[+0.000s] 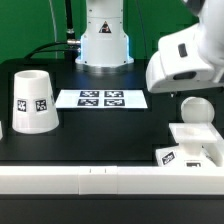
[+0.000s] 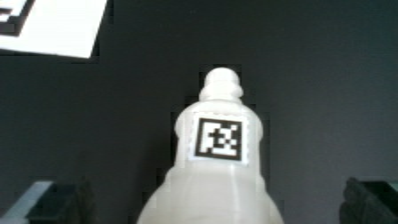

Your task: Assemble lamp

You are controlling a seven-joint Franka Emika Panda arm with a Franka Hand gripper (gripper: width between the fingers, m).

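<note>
The white bulb (image 2: 219,150) fills the middle of the wrist view, with a square tag on its body and its narrow tip pointing away from the fingers. My gripper (image 2: 212,205) is open. One dark finger (image 2: 54,202) stands on each side of the bulb's wide end, with a gap between each finger and the bulb. In the exterior view the bulb's round head (image 1: 193,110) shows just under the arm's white hand (image 1: 185,55), and the fingertips are not clear there. The square stepped base (image 1: 195,143) sits in front of the bulb. The tapered shade (image 1: 35,100) stands at the exterior view's left.
The marker board (image 1: 100,98) lies flat on the black table between the shade and the bulb; its corner shows in the wrist view (image 2: 36,25). The robot's pedestal (image 1: 105,40) stands at the back. A white rail (image 1: 100,180) runs along the table's front edge.
</note>
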